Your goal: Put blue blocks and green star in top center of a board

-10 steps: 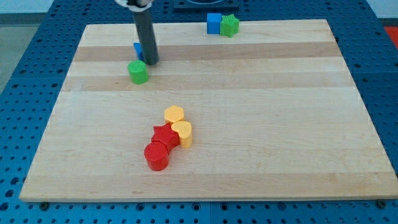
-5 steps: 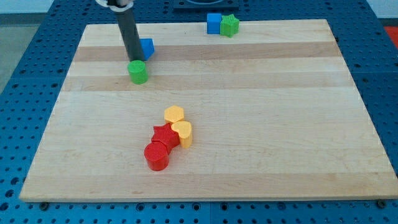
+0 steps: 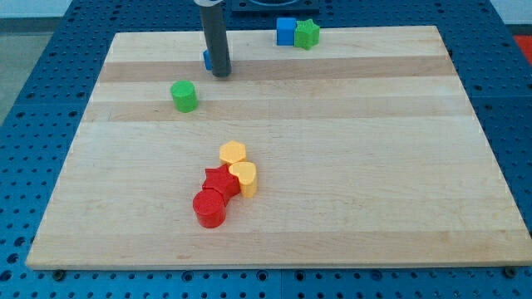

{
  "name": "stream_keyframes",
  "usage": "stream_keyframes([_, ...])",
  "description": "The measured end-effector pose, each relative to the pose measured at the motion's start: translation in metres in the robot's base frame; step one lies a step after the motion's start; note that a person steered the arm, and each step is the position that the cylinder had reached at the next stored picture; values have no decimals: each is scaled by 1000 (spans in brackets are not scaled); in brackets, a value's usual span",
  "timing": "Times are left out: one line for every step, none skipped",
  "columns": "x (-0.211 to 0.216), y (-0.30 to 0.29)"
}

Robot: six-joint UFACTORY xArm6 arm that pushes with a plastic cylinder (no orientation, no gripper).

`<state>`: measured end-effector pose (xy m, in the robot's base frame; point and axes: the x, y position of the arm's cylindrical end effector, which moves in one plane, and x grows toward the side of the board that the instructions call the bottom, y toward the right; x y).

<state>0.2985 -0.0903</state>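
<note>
A blue cube (image 3: 286, 31) and a green star (image 3: 307, 33) sit touching at the board's top edge, right of centre. A second blue block (image 3: 207, 59) is mostly hidden behind my rod, at the upper left of centre. My tip (image 3: 221, 75) rests on the board just in front of and right of that blue block, touching or nearly touching it.
A green cylinder (image 3: 184, 96) stands below and left of my tip. A cluster lies near the board's (image 3: 416, 183) lower middle: yellow hexagon (image 3: 233, 153), yellow heart (image 3: 243, 177), red star (image 3: 219, 179), red cylinder (image 3: 209, 208).
My rod swung left and then right along the upper board. The blue block moved right and slightly up, away from the green cylinder. Other blocks have not moved.
</note>
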Motion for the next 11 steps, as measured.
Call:
stream_keyframes([-3,-27])
stream_keyframes([-18,-68])
stream_keyframes([-31,-55])
stream_keyframes([-10,-36])
stream_keyframes([-3,-18])
stream_keyframes([-16,3])
stream_keyframes([-36,3])
stream_keyframes([-46,14])
stream_keyframes([-47,32])
stream_keyframes([-47,38])
stream_keyframes([-47,45])
